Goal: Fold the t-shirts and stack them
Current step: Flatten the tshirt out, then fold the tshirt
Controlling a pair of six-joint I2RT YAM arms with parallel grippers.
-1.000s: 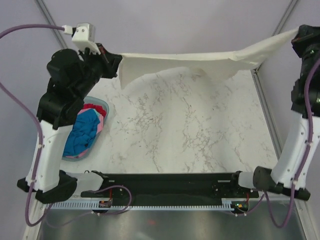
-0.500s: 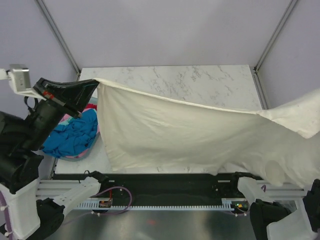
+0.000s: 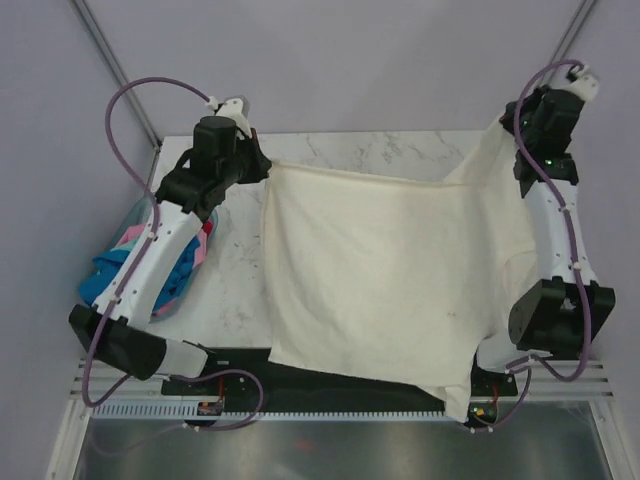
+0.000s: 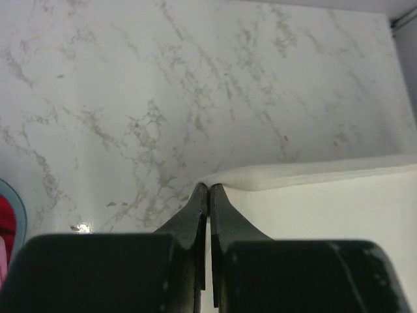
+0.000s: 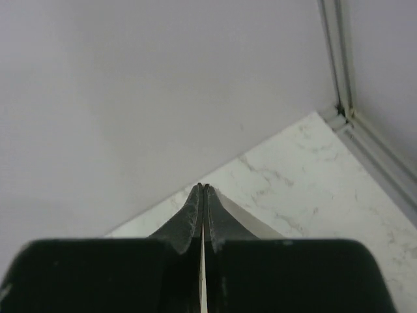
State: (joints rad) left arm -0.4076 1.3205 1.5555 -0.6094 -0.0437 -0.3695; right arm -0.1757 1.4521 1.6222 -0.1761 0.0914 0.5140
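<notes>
left gripper (image 3: 264, 168): jaws shut tight on the far-left corner of the cream-white t-shirt (image 3: 380, 280). In the wrist view the fingertips (image 4: 199, 207) pinch the cloth edge right at the corner, high over the marble.
right gripper (image 3: 516, 124): jaws clamped on the far-right corner of the same shirt, carried higher than the left corner. In the wrist view the fingers (image 5: 194, 216) sit flush, with a thin pale sliver of cloth between them.
shirt position: spread open over the middle and right of the table (image 3: 350, 148), with its far edge strung between the two grippers.
shirt left side: hangs in the air above the marble, edge running straight from the left gripper toward the near edge.
shirt right side: rises in a slanted fold up to the right gripper, partly in front of the right arm (image 3: 560, 240).
shirt near edge: hangs past the near table edge and covers part of the black base rail (image 3: 230, 358). Its near-right corner drops lowest.
shirt front/back: cannot tell.
basket (image 3: 128, 215): pale blue, at the table's left edge, apart from the cream shirt with bare marble between. The left arm (image 3: 150, 250) crosses above it.
basket contents: blue shirt (image 3: 103, 278), pink shirt (image 3: 133, 237) and red shirt (image 3: 206, 229), bunched together and unfolded.
table far strip: bare marble behind the stretched edge, up to the grey wall (image 3: 330, 60).
</notes>
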